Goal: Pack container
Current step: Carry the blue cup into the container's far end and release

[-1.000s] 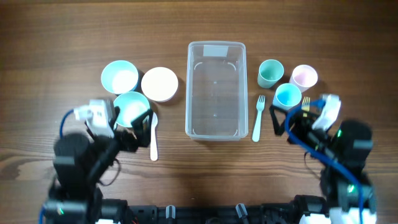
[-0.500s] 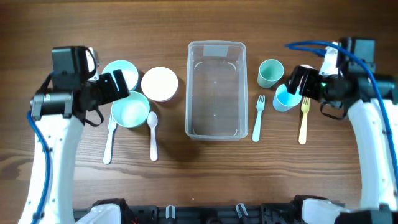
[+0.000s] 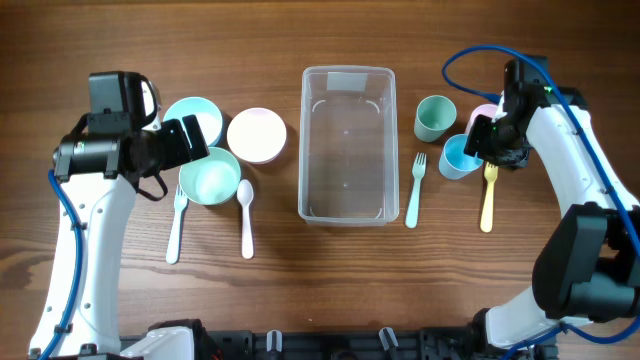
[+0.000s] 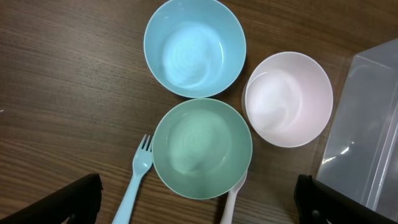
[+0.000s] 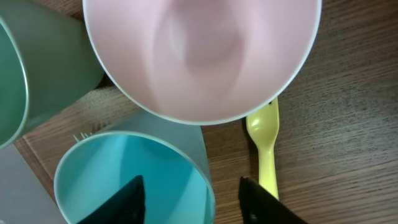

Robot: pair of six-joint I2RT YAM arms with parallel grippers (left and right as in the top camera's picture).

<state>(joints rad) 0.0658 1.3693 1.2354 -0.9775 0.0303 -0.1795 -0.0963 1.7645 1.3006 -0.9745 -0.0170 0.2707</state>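
Container (image 3: 345, 150) empty, upright, between both grippers. Left gripper (image 4: 205, 200) wide, over green bowl (image 4: 202, 149), left of container. Right gripper (image 5: 196, 199) half open, astride blue cup (image 5: 124, 180) wall, right of container. Risk: pink cup (image 5: 199, 50) touching blue cup; closing could knock it over.

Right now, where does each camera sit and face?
Overhead: above the table, straight down on the container; left arm, right arm show.
Left wrist: above green bowl, blue bowl, pink bowl, facing down; jaws' tips at bottom corners.
Right wrist: close over pink cup, blue cup, yellow fork; jaws' tips at bottom.
Shared: overhead also shows the green bowl.
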